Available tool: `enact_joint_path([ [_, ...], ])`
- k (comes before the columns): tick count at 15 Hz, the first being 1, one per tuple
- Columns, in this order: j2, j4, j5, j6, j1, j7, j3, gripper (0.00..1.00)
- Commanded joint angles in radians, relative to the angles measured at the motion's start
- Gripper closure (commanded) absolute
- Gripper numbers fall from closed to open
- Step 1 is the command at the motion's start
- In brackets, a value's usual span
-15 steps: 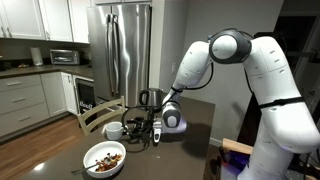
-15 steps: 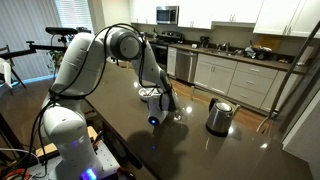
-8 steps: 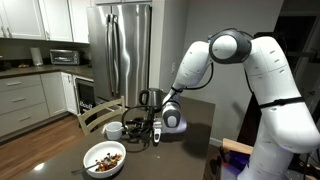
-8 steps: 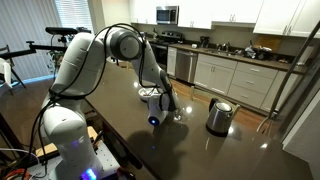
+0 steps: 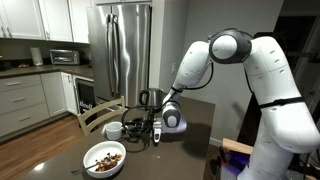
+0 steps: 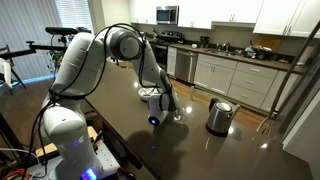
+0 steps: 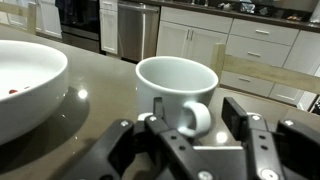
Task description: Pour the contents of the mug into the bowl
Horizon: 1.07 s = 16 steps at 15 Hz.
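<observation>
**Pincer astride the mug's handle, jaws apart**

The mug (image 7: 175, 85) stands upright on the dark desk (image 6: 150, 150), its handle (image 7: 198, 118) turned straight toward the wrist camera. The pincer (image 7: 190, 114) is low over the desk, with one finger on each side of that handle. The jaws stand apart. A thin strip of gap shows between the handle and the finger (image 7: 240, 118) on the right of the wrist view. On the other side I cannot tell whether the pad touches the handle. Nothing is clamped as far as the frames show, and the mug's base rests on the desk. The white inside of the mug shows in the wrist view and looks empty.

The bowl (image 7: 30, 100) sits just beside the mug, at the left of the wrist view, apart from it, with a few reddish-brown bits on its inner wall. In an exterior view the bowl (image 5: 103, 171) lies near the desk's near edge with brownish food inside. The mug (image 5: 114, 131) is further in from that edge, with the pincer (image 5: 131, 130) right beside it.

A steel kettle (image 5: 150, 97) stands behind the arm, toward the far edge of the desk. In an exterior view the kettle (image 6: 219, 116) is well apart from the pincer, toward the desk's right-hand edge. A steel fridge (image 5: 120, 50) rises behind the desk.
</observation>
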Motion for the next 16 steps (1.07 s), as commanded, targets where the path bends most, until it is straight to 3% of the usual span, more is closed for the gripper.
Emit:
enact_joint_path([
  [1,0.000,-0.007,-0.026,0.015,-0.006,0.017,-0.006,0.53],
  [3,-0.001,-0.008,-0.026,0.015,-0.006,0.018,-0.006,0.58],
  [8,-0.003,-0.011,-0.026,0.014,-0.008,0.018,-0.008,0.58],
  [9,-0.003,-0.013,-0.028,0.012,-0.009,0.019,-0.009,0.70],
  [13,-0.007,-0.020,-0.035,0.006,-0.010,0.025,-0.010,0.96],
  [16,-0.010,-0.025,-0.048,0.004,-0.011,0.032,-0.012,0.92],
])
